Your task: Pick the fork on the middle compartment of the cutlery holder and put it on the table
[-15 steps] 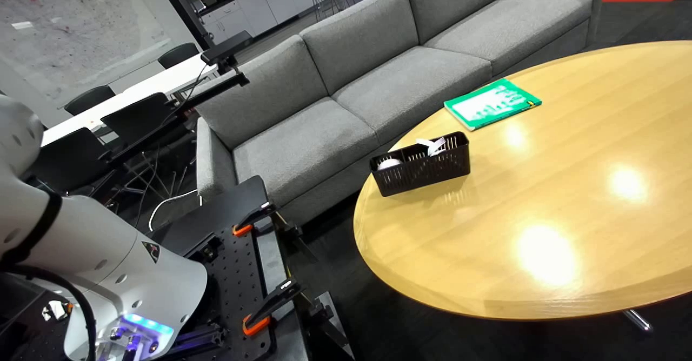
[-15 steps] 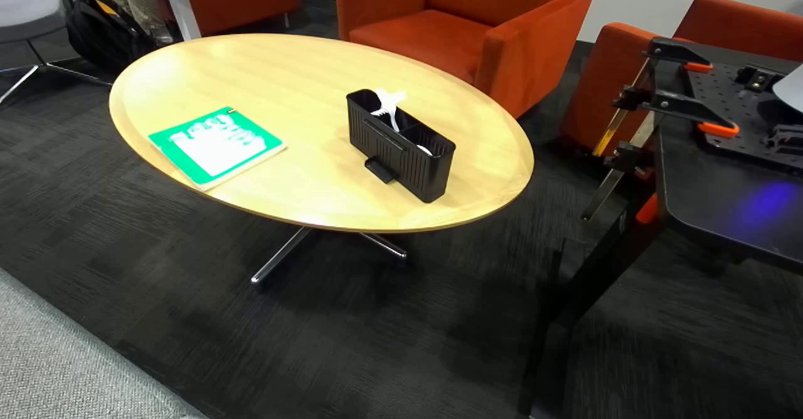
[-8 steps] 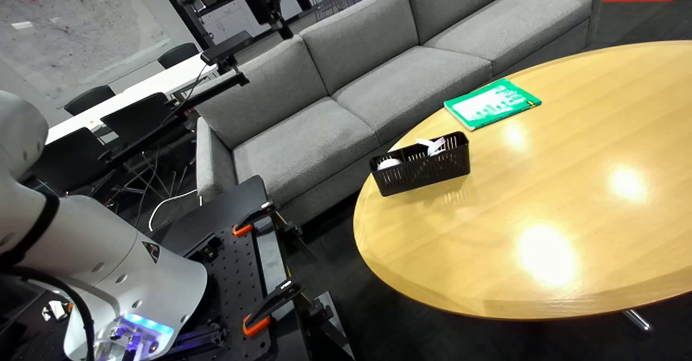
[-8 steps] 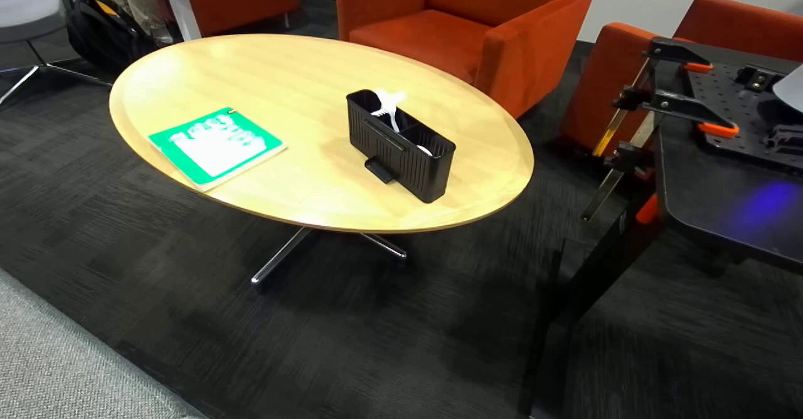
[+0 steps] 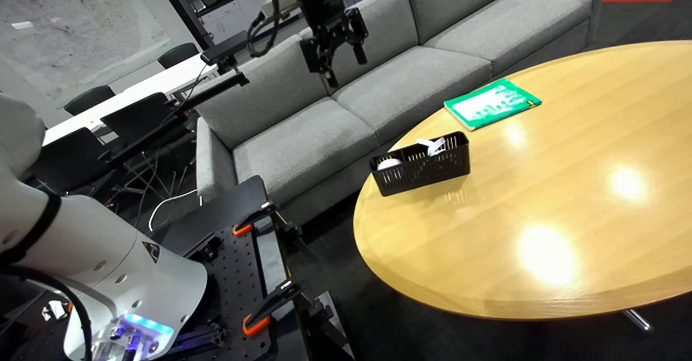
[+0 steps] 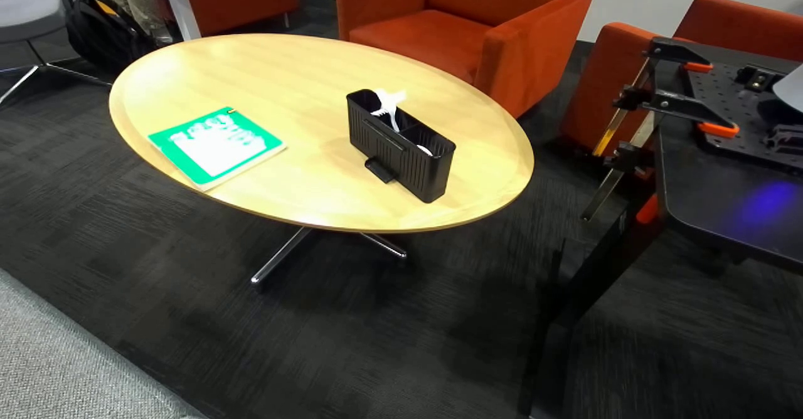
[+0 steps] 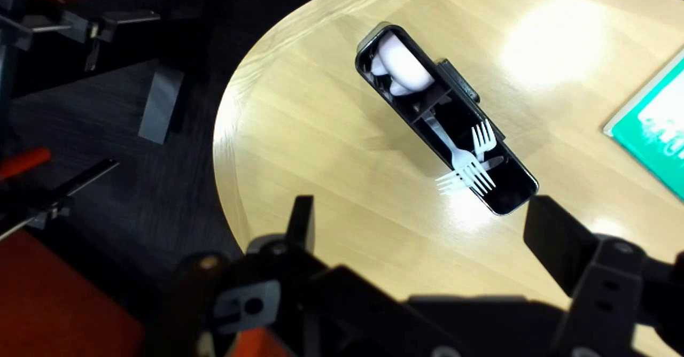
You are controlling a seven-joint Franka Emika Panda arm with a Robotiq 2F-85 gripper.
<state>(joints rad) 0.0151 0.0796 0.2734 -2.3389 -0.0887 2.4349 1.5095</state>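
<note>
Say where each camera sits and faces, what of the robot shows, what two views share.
In an exterior view: beside the arm, facing across the wooden table to the grey sofa; arm and open gripper show.
In an exterior view: near the sofa, facing the table and orange armchairs; only a sliver of probable robot base shows.
Wrist view: on the wrist, facing down at the cutlery holder; spread gripper fingers show.
Both exterior views share table, cutlery holder, green booklet.
</note>
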